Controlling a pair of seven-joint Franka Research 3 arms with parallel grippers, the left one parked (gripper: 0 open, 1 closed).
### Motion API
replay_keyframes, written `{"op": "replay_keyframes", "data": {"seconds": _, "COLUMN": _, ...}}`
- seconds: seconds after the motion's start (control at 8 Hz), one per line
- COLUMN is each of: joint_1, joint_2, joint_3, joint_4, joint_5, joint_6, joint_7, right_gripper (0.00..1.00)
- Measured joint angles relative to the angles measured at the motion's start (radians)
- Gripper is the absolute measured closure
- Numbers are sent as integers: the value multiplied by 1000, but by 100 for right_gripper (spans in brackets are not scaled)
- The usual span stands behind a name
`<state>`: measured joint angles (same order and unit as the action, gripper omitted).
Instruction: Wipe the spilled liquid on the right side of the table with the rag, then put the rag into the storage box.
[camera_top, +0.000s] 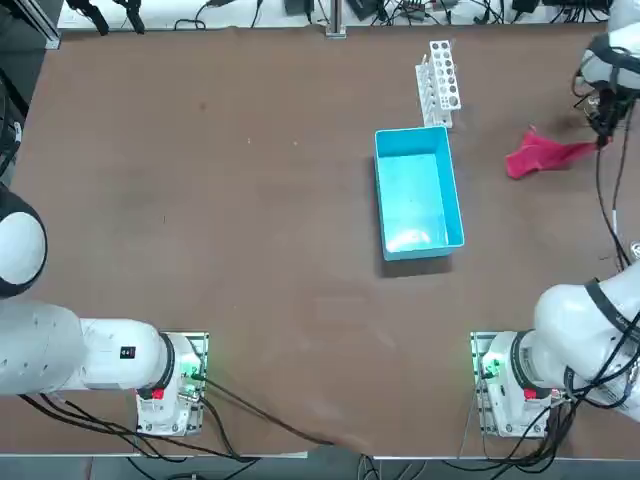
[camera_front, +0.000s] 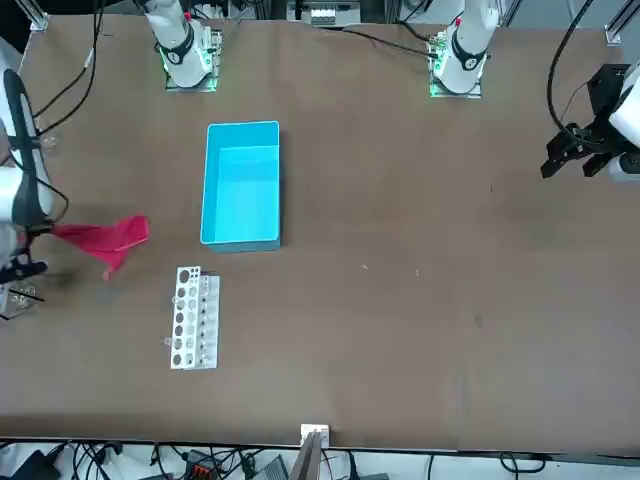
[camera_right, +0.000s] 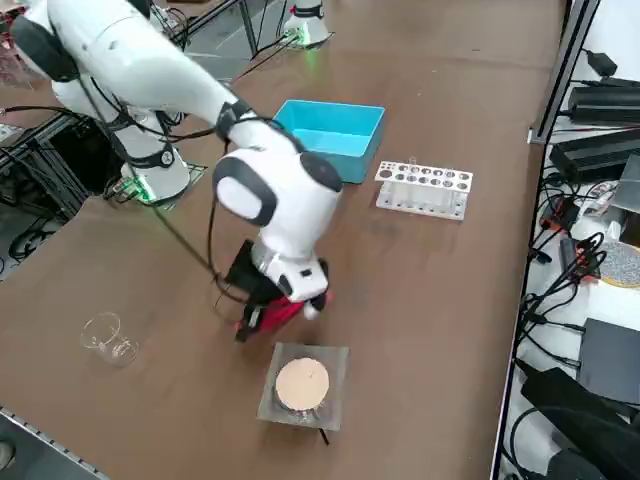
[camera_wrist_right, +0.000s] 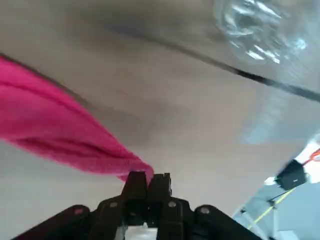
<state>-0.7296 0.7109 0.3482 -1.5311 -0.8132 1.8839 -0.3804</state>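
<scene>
**Rag pinched by one corner near clutter at the tabletop's right edge**

Nearest the right-side camera, a square coaster with a round tan disc (camera_right: 302, 384) lies just beside the working arm's wrist, and a clear glass (camera_right: 108, 339) stands a little apart on the tabletop (camera_right: 430, 290). Both sit close to where the right gripper (camera_wrist_right: 148, 181) is working, so a sweep of the arm or the trailing cloth could, in all likelihood, knock the glass over or drag the coaster along. The wrist view shows the clear jar under the tan disc blurred just beyond the fingers (camera_wrist_right: 136, 184), which supports that worry.

A second risk lies in the grip itself. The fingers are pressed together on only a thin corner of the rag (camera_top: 541, 154), with nearly all the cloth hanging free to one side. A fast swing might pull that corner loose, dropping the rag short of the storage box (camera_top: 417, 192).

The rag is a soft red-pink cloth, bunched into loose folds and drawn out to a point where it is pinched. It lies at the right side of the tabletop, well apart from the light-blue box. No wet patch can be made out on the brown surface.

Farther off, a white test-tube rack (camera_top: 439, 80) stands just beyond the box's far end, and a careless carry could clip it.
</scene>
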Motion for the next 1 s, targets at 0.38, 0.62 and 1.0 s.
{"op": "replay_keyframes", "data": {"seconds": 0.38, "joint_1": -133, "joint_2": 5, "joint_3": 0, "joint_4": 4, "joint_5": -86, "joint_6": 100, "joint_7": -154, "right_gripper": 98}}
{"op": "replay_keyframes", "data": {"seconds": 0.62, "joint_1": -175, "joint_2": 4, "joint_3": 0, "joint_4": 21, "joint_5": -111, "joint_6": 144, "joint_7": -232, "right_gripper": 98}}
{"op": "replay_keyframes", "data": {"seconds": 1.0, "joint_1": -182, "joint_2": -7, "joint_3": 18, "joint_4": 54, "joint_5": -100, "joint_6": 137, "joint_7": -285, "right_gripper": 98}}
